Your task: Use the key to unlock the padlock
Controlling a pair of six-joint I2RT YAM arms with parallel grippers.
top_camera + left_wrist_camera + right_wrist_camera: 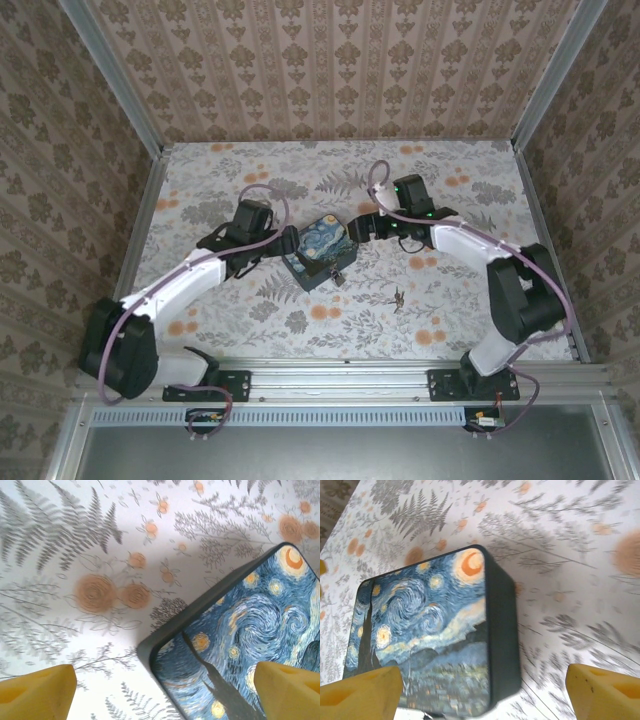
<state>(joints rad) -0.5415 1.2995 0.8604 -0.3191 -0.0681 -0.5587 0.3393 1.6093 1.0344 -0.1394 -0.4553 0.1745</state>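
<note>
Tiny brass-brown metal padlock (338, 277) sits against the near side of the dark blue swirl-painted tin box (318, 250). From above I can make out its shackle and that it hangs from the clasp. What I take to be the thin dark metal key (399, 297) is a mere sliver lying flat on the fern-and-flower patterned bench (480, 190), to the right of the tin and apart from it. My left tool (284, 240) is at the tin's left side, its yellow fingertips (35, 690) spread wide and holding nothing, one over bare bench and the other over a corner of the painted lid. My right tool (356, 232) is at the tin's far right, also spread and holding nothing, with one fingertip (360, 692) above the lid and the other out over the bench. I judge the padlock to be light, rigid and smooth, likely to swing or twist under any push. I would pinch its body across the two flat faces and keep the keyhole end clear. The key looks light and slippery too, and awkward to lift off a flat surface. I would take it by the head so that the blade stands free. The tin seems light enough to slide, so one tool may have to steady it.
</note>
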